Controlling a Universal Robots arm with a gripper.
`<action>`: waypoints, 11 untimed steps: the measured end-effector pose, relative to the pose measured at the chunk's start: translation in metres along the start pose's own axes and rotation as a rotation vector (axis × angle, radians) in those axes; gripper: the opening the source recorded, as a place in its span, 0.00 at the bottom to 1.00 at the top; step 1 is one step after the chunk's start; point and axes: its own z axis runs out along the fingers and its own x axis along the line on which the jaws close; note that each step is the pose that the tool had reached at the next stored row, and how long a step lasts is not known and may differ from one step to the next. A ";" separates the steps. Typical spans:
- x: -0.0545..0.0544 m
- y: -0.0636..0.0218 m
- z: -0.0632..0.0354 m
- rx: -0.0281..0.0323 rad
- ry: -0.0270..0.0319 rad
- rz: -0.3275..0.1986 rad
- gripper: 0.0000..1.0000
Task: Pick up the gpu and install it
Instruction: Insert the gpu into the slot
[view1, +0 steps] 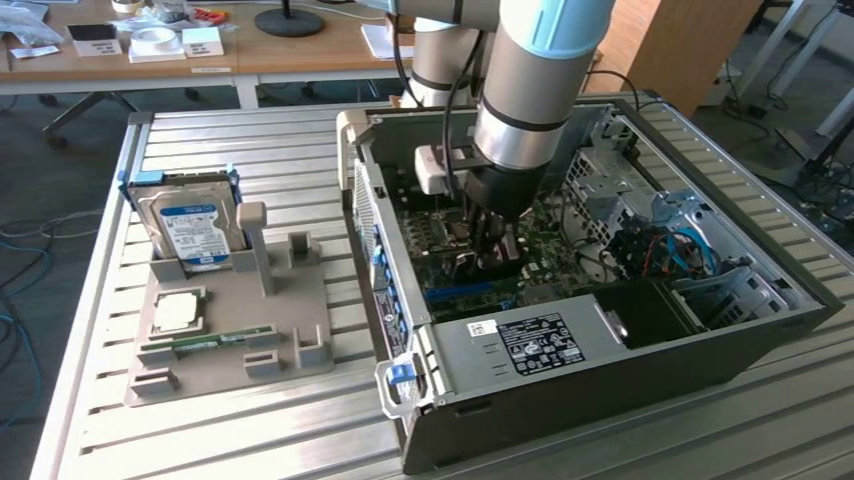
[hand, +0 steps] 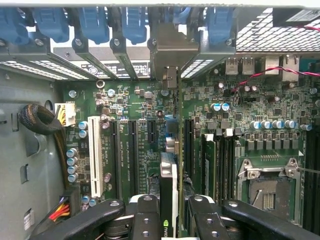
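Observation:
My gripper (view1: 489, 262) reaches down into the open computer case (view1: 534, 390), over the motherboard (view1: 554, 265). It is shut on the gpu (hand: 169, 197), which I see edge-on in the wrist view between the two black fingers (hand: 145, 220). The card is dark, with a logo near the fingers. Its pale metal end bracket (hand: 167, 55) stands against the case's rear slot openings. The card hangs upright in line with a long blue expansion slot (hand: 187, 150); whether its edge is in the slot I cannot tell. In the exterior view the gpu (view1: 483, 268) is a dark shape below the wrist.
A grey fixture (view1: 300, 300) left of the case holds a blue-labelled hard drive (view1: 191, 232), a processor (view1: 178, 312) and a green memory stick (view1: 214, 341). Inside the case are a white slot (hand: 95, 155), blue bracket latches (hand: 95, 22), a processor socket (hand: 267, 192) and cable bundles (hand: 40, 122).

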 end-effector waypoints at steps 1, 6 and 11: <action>0.000 0.0000 0.0005 -0.0001 0.0005 0.000 0.27; 0.000 0.0001 0.0019 -0.0006 0.0028 0.000 0.27; 0.000 0.0015 0.0023 -0.0002 0.0023 0.000 0.27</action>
